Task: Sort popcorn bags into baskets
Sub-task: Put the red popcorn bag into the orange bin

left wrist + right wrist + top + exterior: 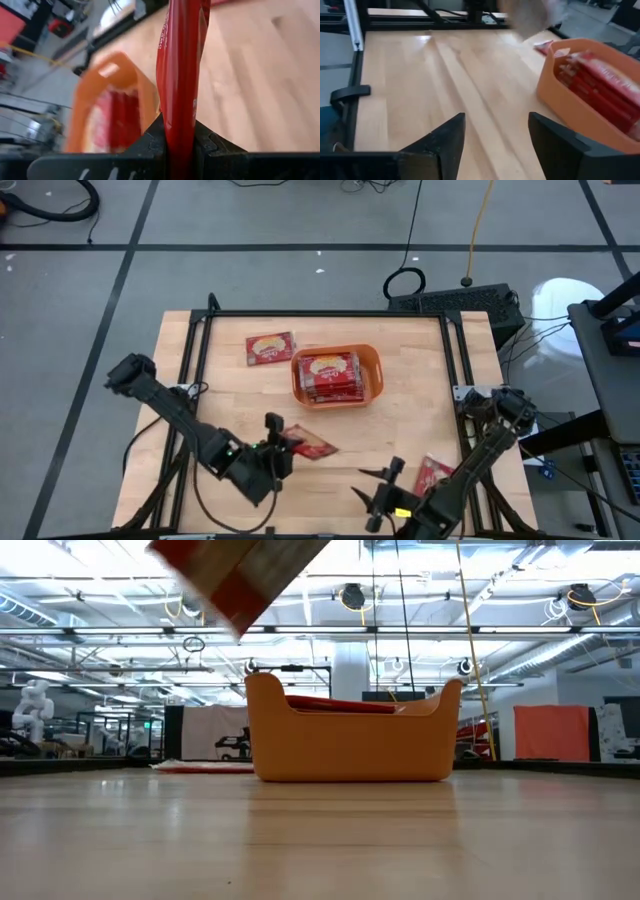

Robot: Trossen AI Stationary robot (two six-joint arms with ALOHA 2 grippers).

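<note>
An orange basket (372, 360) stands mid-table, and several red popcorn bags (328, 374) lie in it. My left gripper (279, 443), near the front edge to the left of the basket, is shut on a red popcorn bag (310, 446) that shows high up in the low view (235, 570). My right gripper (384, 473) hovers open near the front edge, right of centre, with nothing between its fingers (495, 137). One bag (270, 348) lies flat on the table far-left of the basket. Another bag (433, 473) lies by the right arm. My left gripper pinches the popcorn bag's two flat faces (178, 131) between its two fingers, at the end nearest the wrist. The fingers come from the table's left-near side, slanting a little downward. The bag stands on edge and sticks out past the fingertips, lifted clear of the table.
A black frame rail (320, 313) runs around the wooden table (400, 420). Bare wood lies between the basket and the front edge. Cables and a keyboard (455, 302) sit on the floor beyond the far edge.
</note>
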